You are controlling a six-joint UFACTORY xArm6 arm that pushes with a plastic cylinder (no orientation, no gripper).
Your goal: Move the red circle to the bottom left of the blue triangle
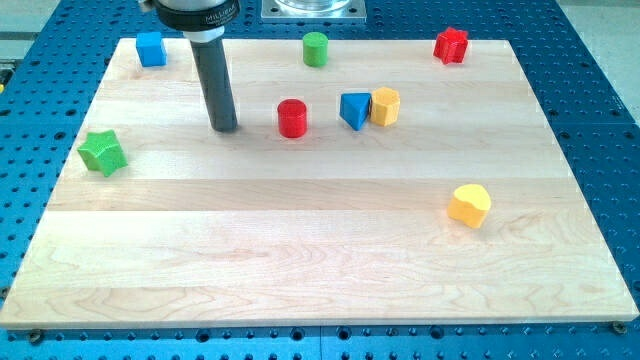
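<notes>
The wooden board [300, 250] lies on a blue perforated table [600, 100]. Positions below run from the view's bottom to the view's top.

1. Nearest the view's bottom is the yellow heart-shaped block [469, 205]. It sits on the view's right, well apart from all other blocks.
2. The green star block [102, 151] lies near the board's left edge.
3. The middle row holds four items. From the view's left they are as follows.
   - My tip [225, 128] rests on the board to the left of the red circle [292, 118]. It is near the circle, with bare board showing between them. The arm ends in a plain dark rod with no fingers, so there is no open or closed state to give, and nothing is held.
   - The red circle stands upright, to the left of the blue triangle [355, 110] and at about the same height in the view. It is near the triangle but apart from it.
   - The blue triangle touches, or very nearly touches, the yellow hexagonal block [385, 106] on its right. Contact cannot be confirmed.
4. Along the board's top edge are three blocks. The blue cube [151, 48] is at the left, just left of the rod's upper part. The green cylinder [316, 48] is near the centre. The red star-like block [451, 45] is at the right.
</notes>
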